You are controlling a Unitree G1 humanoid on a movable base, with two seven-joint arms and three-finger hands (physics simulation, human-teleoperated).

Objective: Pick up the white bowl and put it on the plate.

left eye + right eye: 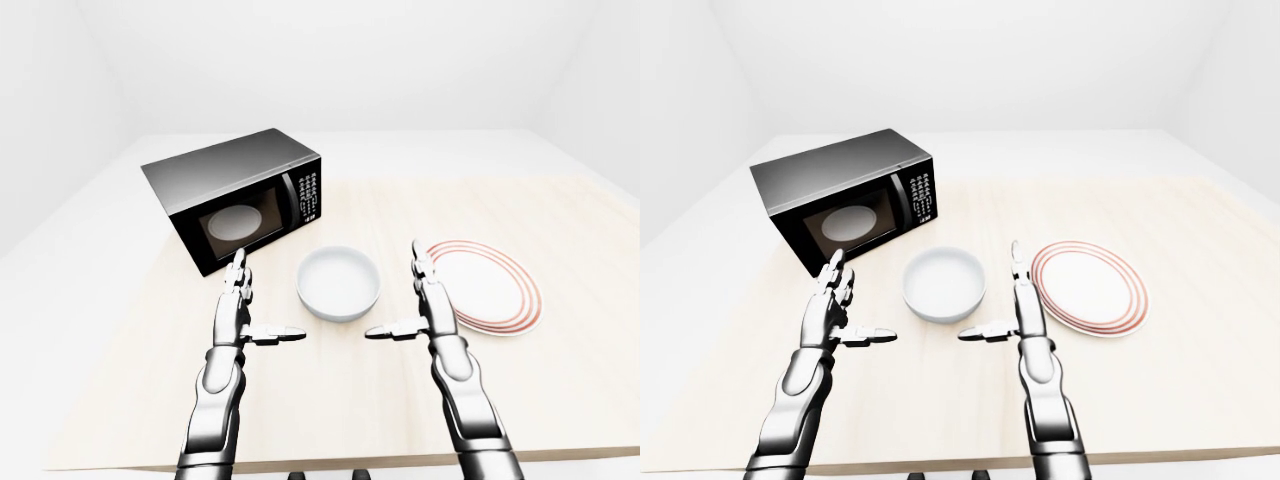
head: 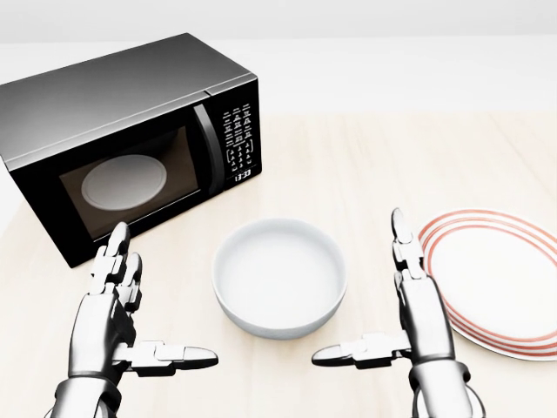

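Note:
The white bowl (image 2: 280,277) stands upright and empty on the pale wooden table (image 2: 392,157), low in the middle of the head view. To its right lies the white plate (image 2: 500,272) with red rings at its rim. My left hand (image 2: 164,298) is open to the left of the bowl, fingers straight and thumb pointing inward. On the other side, between bowl and plate, my right hand (image 2: 359,287) is open in the same pose. Neither hand touches the bowl.
A black microwave (image 2: 122,113) with its door closed stands at the upper left, just beyond my left hand. The table's near edge (image 1: 330,462) runs along the bottom of the left-eye view, under my forearms. White floor and walls surround the table.

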